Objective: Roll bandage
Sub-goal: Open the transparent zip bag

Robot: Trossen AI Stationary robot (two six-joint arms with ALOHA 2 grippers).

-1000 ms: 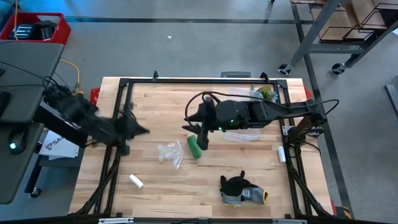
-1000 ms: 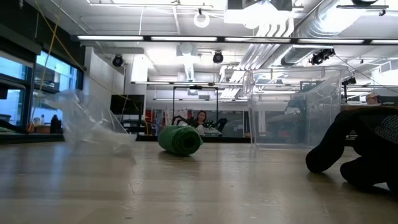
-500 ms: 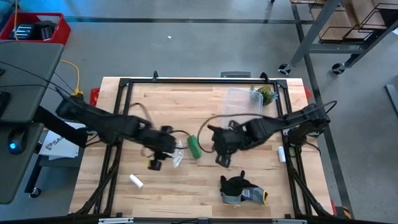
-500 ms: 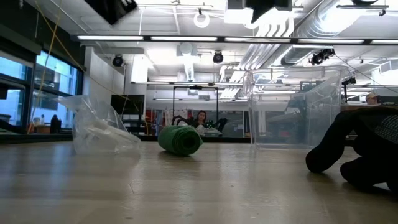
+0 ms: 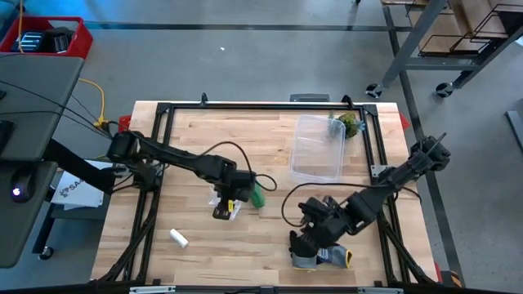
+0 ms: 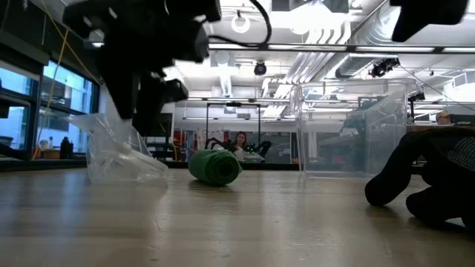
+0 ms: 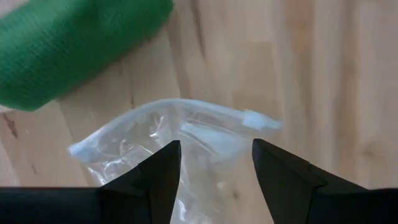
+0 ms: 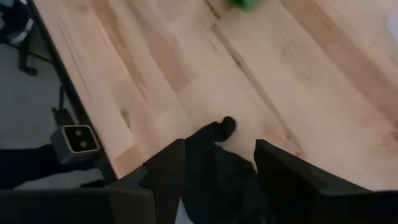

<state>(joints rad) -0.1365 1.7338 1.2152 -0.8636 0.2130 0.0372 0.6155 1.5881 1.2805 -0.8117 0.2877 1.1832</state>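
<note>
Left end effector (image 7: 214, 171), open, hangs over the bag (image 7: 180, 146) beside the bandage (image 5: 257, 195); right end effector (image 8: 217, 168), open, over the glove (image 8: 214, 168).

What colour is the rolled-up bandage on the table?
The bandage is bright green. It shows best in the low view, lying on the wooden table.

From table level, a compact bright green fabric bandage roll (image 6: 215, 167) sits on the pale wooden tabletop (image 6: 237, 222), mid-frame. Just left of it there's a crumpled clear plastic bag (image 6: 119, 152), with the dark left gripper (image 6: 141, 81) hanging right over it. A clear plastic box (image 6: 349, 130) stands further right, and a dark grey glove (image 6: 427, 178) lies at the right edge.
</note>
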